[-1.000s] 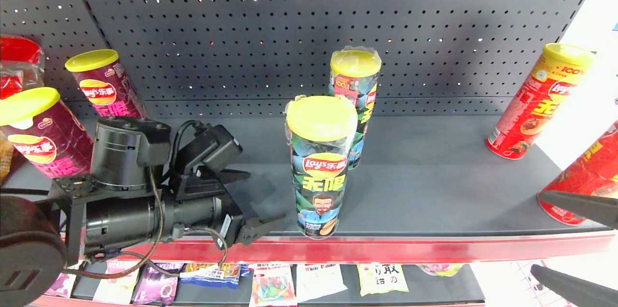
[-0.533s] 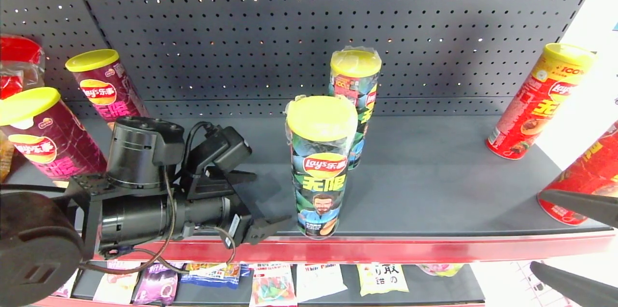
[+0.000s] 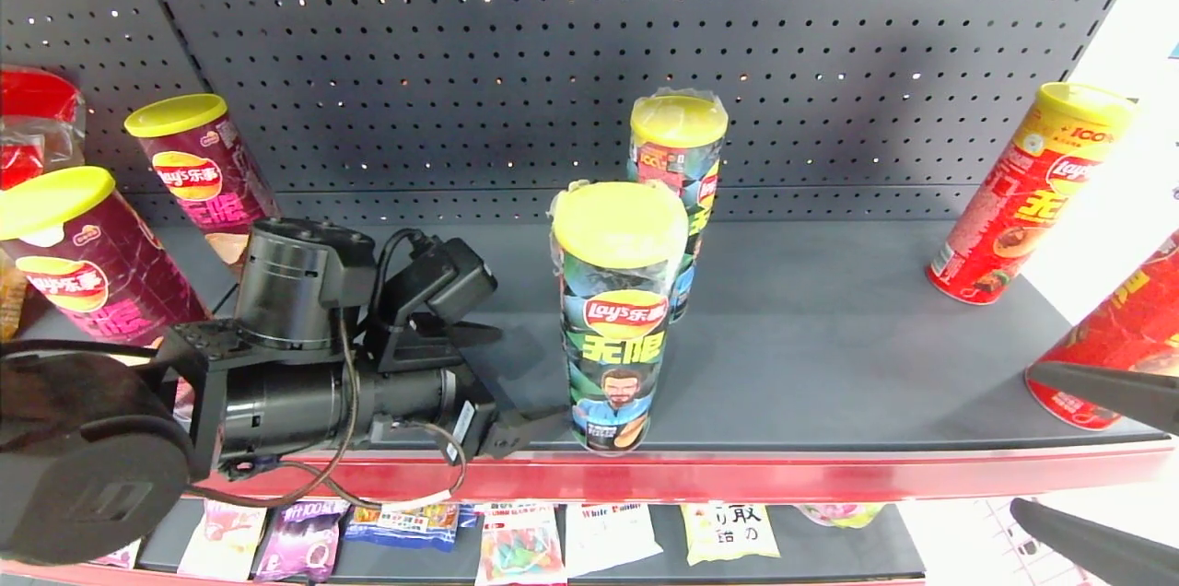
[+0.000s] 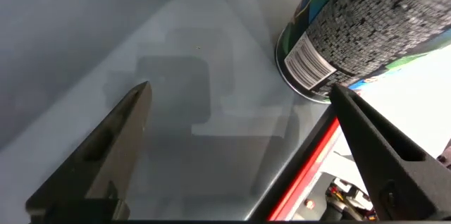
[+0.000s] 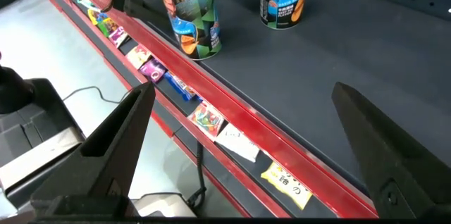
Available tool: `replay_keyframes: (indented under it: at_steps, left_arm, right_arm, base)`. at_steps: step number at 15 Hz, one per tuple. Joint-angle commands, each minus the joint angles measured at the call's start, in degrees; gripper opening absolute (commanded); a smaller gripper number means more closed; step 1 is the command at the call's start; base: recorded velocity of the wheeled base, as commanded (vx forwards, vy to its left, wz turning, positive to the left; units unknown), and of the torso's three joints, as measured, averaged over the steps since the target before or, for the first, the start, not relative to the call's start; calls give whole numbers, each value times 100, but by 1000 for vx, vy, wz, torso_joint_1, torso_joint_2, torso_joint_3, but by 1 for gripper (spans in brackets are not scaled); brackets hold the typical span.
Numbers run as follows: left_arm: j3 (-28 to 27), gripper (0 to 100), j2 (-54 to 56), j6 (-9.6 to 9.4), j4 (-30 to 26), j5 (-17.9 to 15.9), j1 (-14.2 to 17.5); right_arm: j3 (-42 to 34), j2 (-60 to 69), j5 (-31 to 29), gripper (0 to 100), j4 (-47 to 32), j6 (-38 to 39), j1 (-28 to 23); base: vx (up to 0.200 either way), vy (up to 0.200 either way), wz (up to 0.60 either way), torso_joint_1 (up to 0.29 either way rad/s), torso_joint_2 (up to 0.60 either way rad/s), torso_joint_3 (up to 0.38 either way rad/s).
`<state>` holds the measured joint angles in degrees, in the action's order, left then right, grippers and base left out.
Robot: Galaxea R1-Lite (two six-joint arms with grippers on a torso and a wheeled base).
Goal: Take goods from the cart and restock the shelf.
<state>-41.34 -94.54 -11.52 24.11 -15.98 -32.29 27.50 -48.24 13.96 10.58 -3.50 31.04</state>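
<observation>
A grey shelf (image 3: 829, 356) with a red front lip runs across your head view, closed behind by a dark pegboard back (image 3: 461, 61). Your left gripper (image 3: 530, 374) lies low over the shelf's front edge, left of the middle, its pincer spread wide and holding nothing. The finger nearer the lip ends at the foot of the front can (image 3: 615, 328), and you cannot tell from the left wrist view whether tip and can touch or stand just apart. The front can, green and blue with a yellow lid and clear wrap, stands upright at the front edge near the middle of the shelf, outside the pincer rather than between its fingers. The rear can (image 3: 680, 162), of the same pattern, stands upright just behind it, close to the pegboard back. Two maroon cans (image 3: 83, 263) with yellow lids stand one behind the other at the shelf's left end. Two red cans (image 3: 1032, 190) stand at the right end, one near the back and one at the front right corner. Your right gripper (image 3: 1022, 439) hangs off the front edge by that corner, fingers wide apart, empty. Snack packets (image 3: 520, 540) lie in a row on the lower shelf (image 3: 829, 549) beneath the red lip
</observation>
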Motion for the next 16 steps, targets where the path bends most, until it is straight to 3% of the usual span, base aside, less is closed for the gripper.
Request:
replay_keyframes:
  at_steps: [1, 16]
  left_arm:
    - [-41, 100, -74, 1, 6, -1, -5]
    - [-393, 100, -337, 1, 6, 16, -155]
  right_arm:
    - [1, -28, 2, 100, 5, -2, 8]
    - [1, -19, 2, 100, 5, -10, 8]
  base:
    - [0, 0, 0, 0, 0, 0]
    - [0, 0, 0, 0, 0, 0]
